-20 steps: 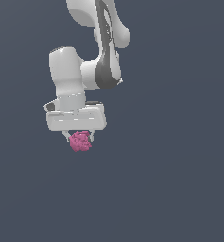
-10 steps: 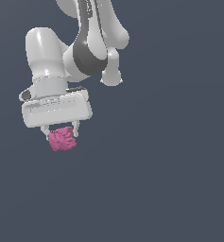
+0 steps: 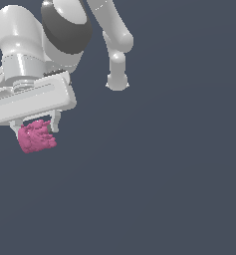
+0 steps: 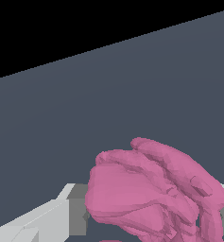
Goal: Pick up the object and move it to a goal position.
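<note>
My jaws are closed on the object (image 3: pixel 36 137), a lumpy magenta-pink blob, and I hold it up off the counter (image 3: pixel 159 199) at the exterior view's left. One white finger (image 3: pixel 55 121) shows against the blob's right side; the other shows at its left side, only the tip hidden. In the wrist view the object (image 4: pixel 156 194) fills the gap between my grey pads (image 4: pixel 78 212), with much of its bulk bulging out past them.

That overhang is my chief worry. The surface is bumpy and irregular, so I judge my pads meet it on a few raised lumps, not on flat faces. A quick swing or a sharp stop could let it pivot or slide out. If it twists, it may drop before I reach the goal.

I cannot see any goal marker in either view, so I cannot tell how far I have to carry it.

Beyond my palm (image 3: pixel 32 99), my wrist and arm (image 3: pixel 64 30) rise to the top edge of the exterior view. Around me there is only plain dark grey counter. Nothing stands in the way of a move in any direction that I can see.
</note>
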You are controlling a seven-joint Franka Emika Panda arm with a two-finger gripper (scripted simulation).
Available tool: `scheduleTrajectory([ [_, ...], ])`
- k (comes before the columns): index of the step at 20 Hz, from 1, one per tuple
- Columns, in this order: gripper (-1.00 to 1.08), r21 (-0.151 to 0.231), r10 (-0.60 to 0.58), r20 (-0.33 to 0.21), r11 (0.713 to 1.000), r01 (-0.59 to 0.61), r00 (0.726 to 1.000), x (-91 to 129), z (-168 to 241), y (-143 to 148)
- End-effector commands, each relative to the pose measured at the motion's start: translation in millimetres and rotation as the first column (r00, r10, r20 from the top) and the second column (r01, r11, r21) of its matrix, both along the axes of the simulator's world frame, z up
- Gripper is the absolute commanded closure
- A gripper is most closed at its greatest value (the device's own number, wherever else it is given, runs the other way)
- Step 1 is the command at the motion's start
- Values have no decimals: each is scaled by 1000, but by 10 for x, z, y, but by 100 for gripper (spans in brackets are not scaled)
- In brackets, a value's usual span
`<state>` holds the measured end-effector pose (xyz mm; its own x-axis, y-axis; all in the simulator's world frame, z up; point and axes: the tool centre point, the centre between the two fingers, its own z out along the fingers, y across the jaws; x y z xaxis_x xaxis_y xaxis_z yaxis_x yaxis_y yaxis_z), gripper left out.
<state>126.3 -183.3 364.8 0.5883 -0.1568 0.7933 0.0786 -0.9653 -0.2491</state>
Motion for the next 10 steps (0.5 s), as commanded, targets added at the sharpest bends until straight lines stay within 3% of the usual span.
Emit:
scheduleTrajectory([
  [1, 108, 8, 11, 51, 1000, -11, 999, 28, 208, -102],
  [10, 108, 32, 46, 219, 998, -55, 975, 59, 884, -450],
])
